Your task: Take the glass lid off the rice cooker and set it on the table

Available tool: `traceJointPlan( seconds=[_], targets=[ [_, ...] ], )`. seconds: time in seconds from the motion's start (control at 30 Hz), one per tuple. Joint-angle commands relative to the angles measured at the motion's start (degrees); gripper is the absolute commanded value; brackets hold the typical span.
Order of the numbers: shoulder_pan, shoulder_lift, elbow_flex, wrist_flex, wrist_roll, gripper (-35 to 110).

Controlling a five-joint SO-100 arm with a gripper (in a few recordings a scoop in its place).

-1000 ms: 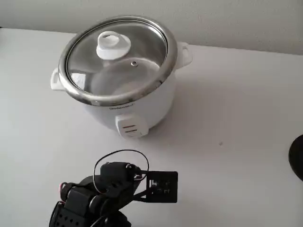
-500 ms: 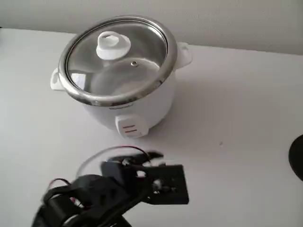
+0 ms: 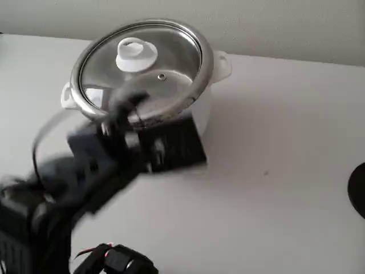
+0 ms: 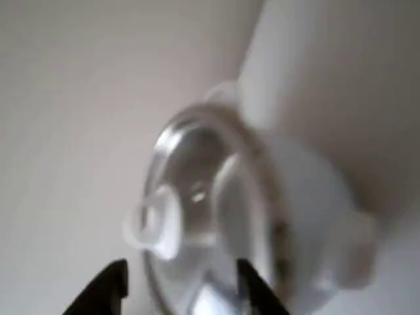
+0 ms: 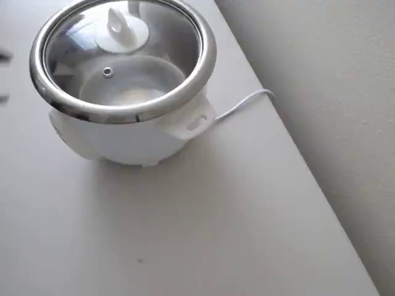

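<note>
One glass lid [image 3: 141, 67] is seated on the rice cooker [image 5: 123, 132], white knob [image 5: 120, 32] uppermost, on the white bench [image 5: 203, 234]. Claw [image 4: 180, 289] is held open, short of the lid, gripping nothing.

The arm [image 3: 85, 171] is black all over, built of blocky plastic segments, and badly blurred in the fixed view. A thin dark cable [image 3: 43, 134] loops out from its side, a flat square black plate [image 3: 174, 145] sits at its far end, and a hint of red wire [image 3: 85, 251] shows near the base. In the wrist view the fingers [image 4: 252, 285] are two dark, pointed prongs with a gap between them.
</note>
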State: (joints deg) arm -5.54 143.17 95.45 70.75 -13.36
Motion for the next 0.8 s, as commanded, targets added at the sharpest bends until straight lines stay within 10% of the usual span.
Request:
traceJointPlan(
  seconds=[0.0,0.77],
  targets=[
    [-4.31,-11.34,-11.51,-5.62,7.47,23],
    [-13.10,-37.62,-30.85,-15.21,14.06,24]
  ],
)
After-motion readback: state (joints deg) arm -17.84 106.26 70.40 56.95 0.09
